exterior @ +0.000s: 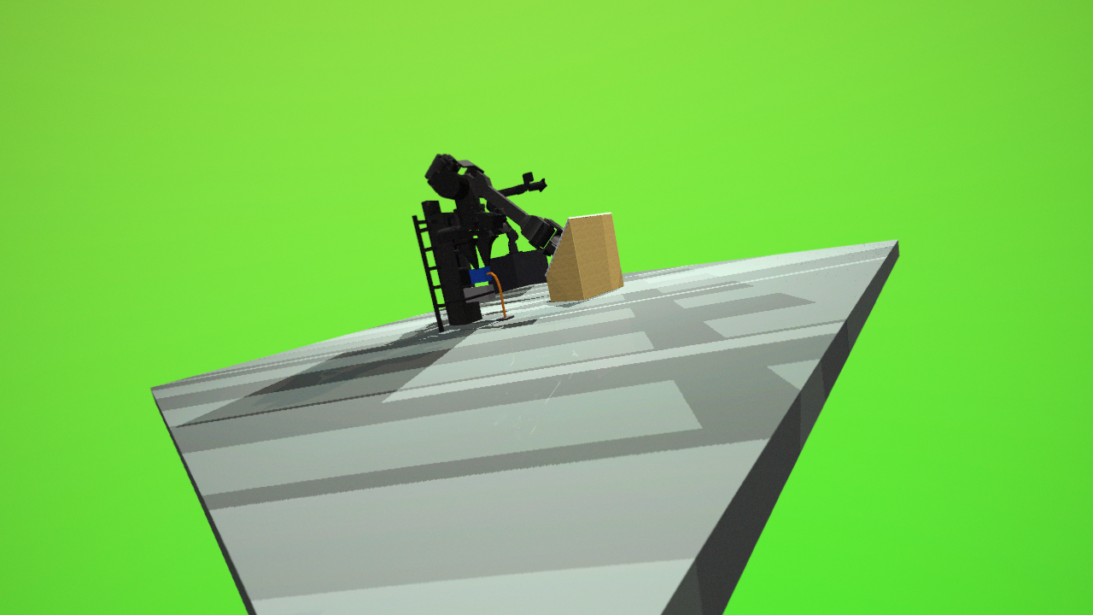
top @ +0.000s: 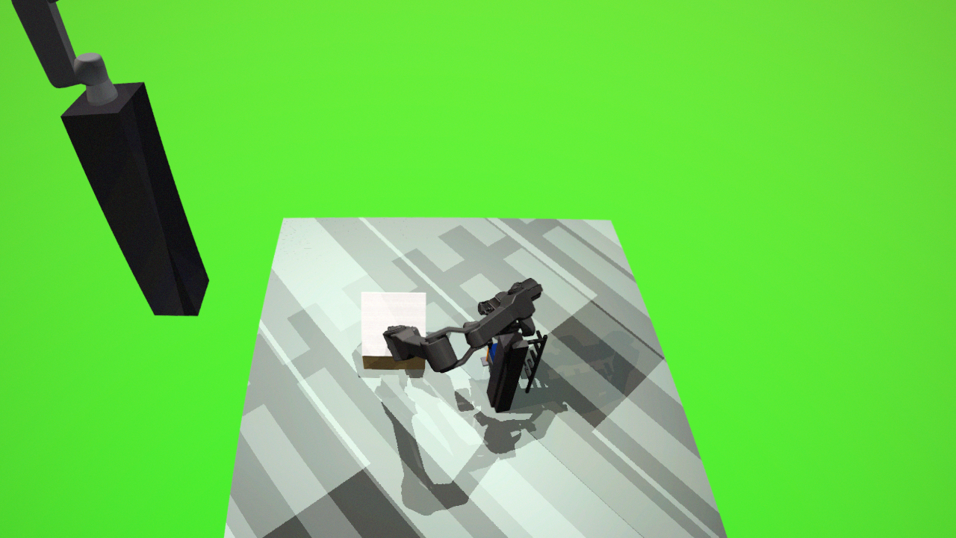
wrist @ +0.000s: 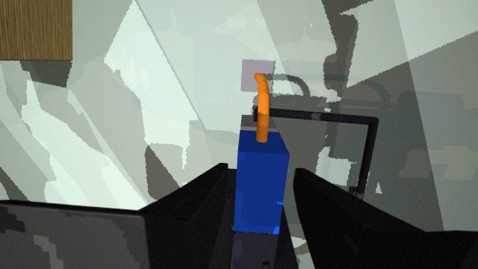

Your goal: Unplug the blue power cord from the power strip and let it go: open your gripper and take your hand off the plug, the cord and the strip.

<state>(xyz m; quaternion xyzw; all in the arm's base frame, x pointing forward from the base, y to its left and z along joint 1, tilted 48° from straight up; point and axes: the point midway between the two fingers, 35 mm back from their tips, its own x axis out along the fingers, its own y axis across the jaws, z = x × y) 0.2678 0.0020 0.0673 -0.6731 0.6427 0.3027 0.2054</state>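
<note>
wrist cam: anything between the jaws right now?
Yes. The blue plug sits between the jaws of the gripper, a gap showing on each side; its orange cord runs ahead. Wrist view.

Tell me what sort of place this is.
Probably a bare test bench: a grey patterned table against plain green, holding one arm, a blue plug with an orange cord, and a tan block.
</note>
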